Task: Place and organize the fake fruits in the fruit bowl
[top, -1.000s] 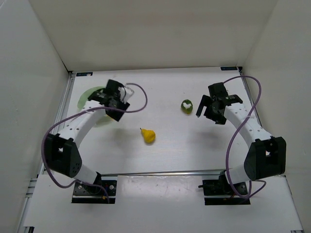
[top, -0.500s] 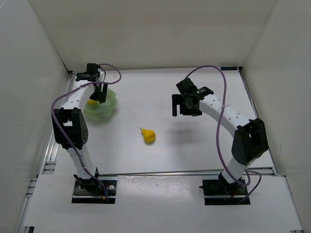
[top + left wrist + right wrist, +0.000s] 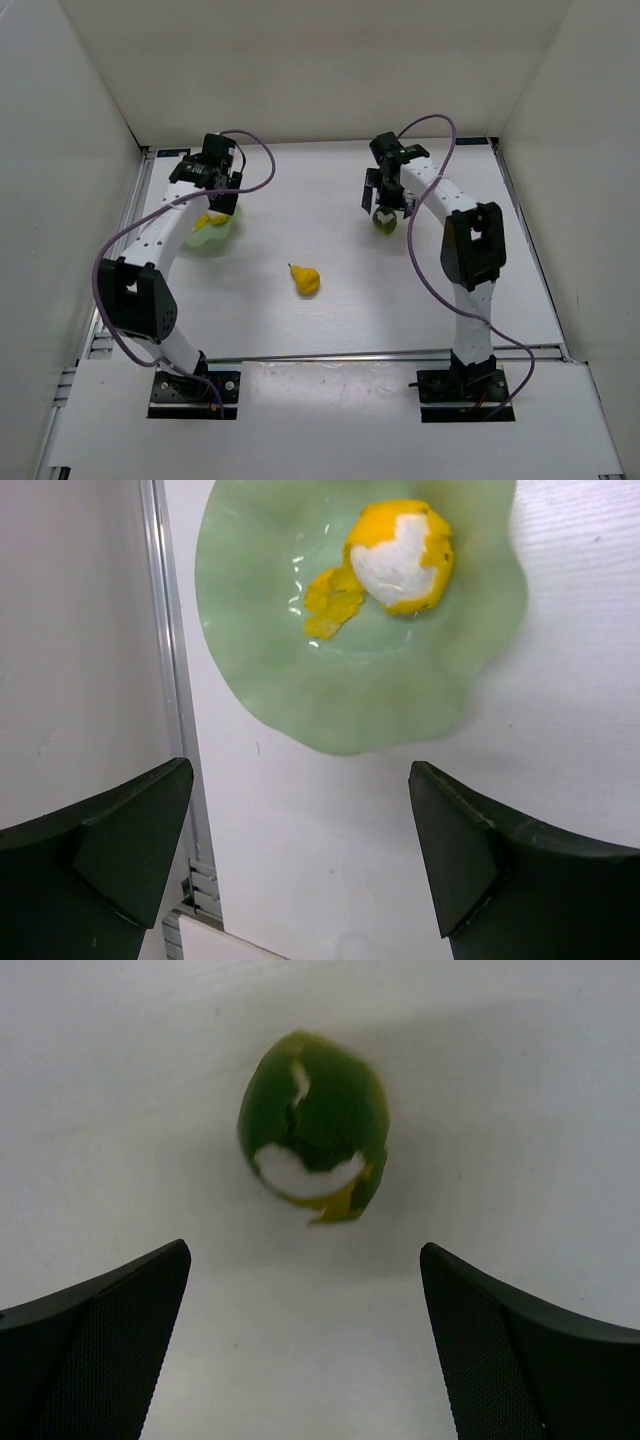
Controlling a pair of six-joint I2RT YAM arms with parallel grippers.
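The pale green fruit bowl (image 3: 225,238) (image 3: 350,700) stands at the back left. A yellow-and-white fruit (image 3: 208,220) (image 3: 400,555) lies inside it, with a small yellow scrap (image 3: 328,600) beside it. My left gripper (image 3: 218,190) (image 3: 300,865) hangs open just beyond the bowl's rim, over bare table, holding nothing. The olive-green fruit with a white patch (image 3: 384,219) (image 3: 313,1143) lies on the table at the back right. My right gripper (image 3: 386,203) (image 3: 305,1350) is open right above it, with the fruit just ahead of the fingertips. The yellow pear (image 3: 305,279) lies mid-table, apart from both arms.
A metal rail (image 3: 140,220) (image 3: 175,680) runs along the table's left edge, close to the bowl. White walls enclose the table on the left, back and right. Purple cables (image 3: 255,150) loop over both arms.
The left gripper has opened and let go of the yellow-and-white fruit, which now lies in the bowl. The right arm swung from the right of the green fruit to directly above it.
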